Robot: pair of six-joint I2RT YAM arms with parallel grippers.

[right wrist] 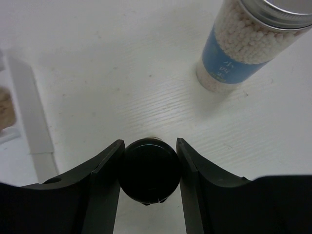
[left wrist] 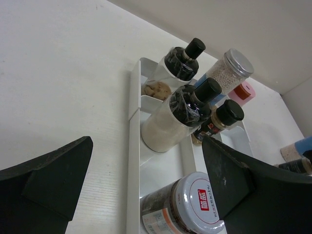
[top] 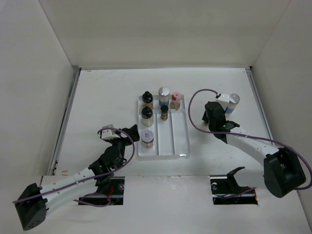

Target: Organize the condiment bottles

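A clear tray [top: 180, 141] holds several condiment bottles: two black-capped [top: 146, 99] [top: 146, 115], a silver-capped [top: 164, 93], a pink-capped [top: 175, 98], a small black-capped [top: 165, 112] and a white-capped [top: 147, 138]. My right gripper [top: 213, 111] stands right of the tray. In the right wrist view my right gripper [right wrist: 150, 144] is shut on a black-capped bottle [right wrist: 150, 170] held off the table. A silver-capped bottle with a blue label [right wrist: 246, 46] stands just beyond it. My left gripper [top: 132, 134] is open at the tray's left edge, the white-capped bottle [left wrist: 195, 209] standing beyond its wide jaws.
The tray's right compartment [top: 179, 129] holds only the pink-capped bottle at its far end. White walls enclose the table at the left, back and right. The blue-labelled bottle [top: 233, 103] stands near the right wall.
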